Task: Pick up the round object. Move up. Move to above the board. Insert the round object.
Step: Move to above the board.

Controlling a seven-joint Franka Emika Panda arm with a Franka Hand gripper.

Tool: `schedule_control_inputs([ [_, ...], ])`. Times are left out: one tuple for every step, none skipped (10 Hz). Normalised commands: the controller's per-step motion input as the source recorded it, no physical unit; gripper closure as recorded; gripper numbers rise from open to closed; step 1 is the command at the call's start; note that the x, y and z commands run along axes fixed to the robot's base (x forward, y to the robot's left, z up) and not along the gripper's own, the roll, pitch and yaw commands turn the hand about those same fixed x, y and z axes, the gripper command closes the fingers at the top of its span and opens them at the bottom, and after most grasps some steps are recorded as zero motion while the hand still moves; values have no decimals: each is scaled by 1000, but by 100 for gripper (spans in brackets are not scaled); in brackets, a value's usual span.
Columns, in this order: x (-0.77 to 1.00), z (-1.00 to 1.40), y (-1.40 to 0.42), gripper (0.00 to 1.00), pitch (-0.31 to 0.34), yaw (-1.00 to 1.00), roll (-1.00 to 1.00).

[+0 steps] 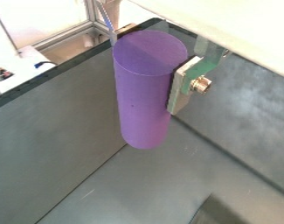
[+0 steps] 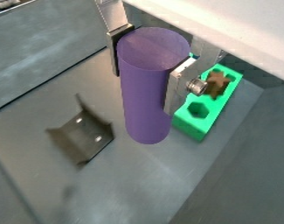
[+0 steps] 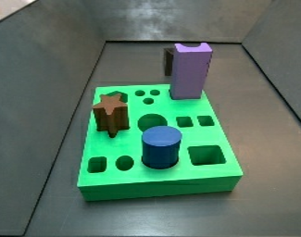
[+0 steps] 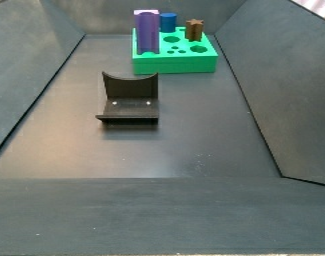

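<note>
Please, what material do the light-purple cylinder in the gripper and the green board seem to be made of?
The tall light-purple cylinder, held between the gripper's silver finger plates, looks like matte plastic: even colour, smooth sides, no shine. The bright green square board also looks like moulded or printed plastic, with clean-cut holes. Neither can be confirmed.

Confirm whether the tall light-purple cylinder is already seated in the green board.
No. In a wrist view the gripper holds the tall light-purple cylinder above the dark floor, beside the bright green board.

Both wrist views cut off the pincer (image 2: 151, 61) above its flat silver fingers (image 2: 183, 85), and the tall light-purple cylinder (image 2: 145, 86) between them hides their inner faces. The bright green holed board (image 2: 207, 107) is mostly hidden behind one finger. Neither side view shows the pincer or cylinder.
</note>
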Motion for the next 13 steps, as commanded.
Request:
schedule_control_inputs([
  [248,58,-1000,100,154,-12,-11],
  [251,61,-1000,100,130,-8,-25],
  [259,63,-1000,100,107,1,-2],
  [263,64,-1000,100,100,9,-5],
  [273,68,-1000,100,105,9,-9],
  [279,72,-1000,100,110,8,-11],
  [292,77,-1000,100,121,6,6],
  [304,80,-1000,100,124,5,2],
  [329,86,-1000,100,137,8,13],
  [345,87,-948,100,139,12,34],
  [276,61,-639,100,145,8,63],
  [212,42,-386,100,146,9,62],
  [148,35,-238,100,130,8,62],
])
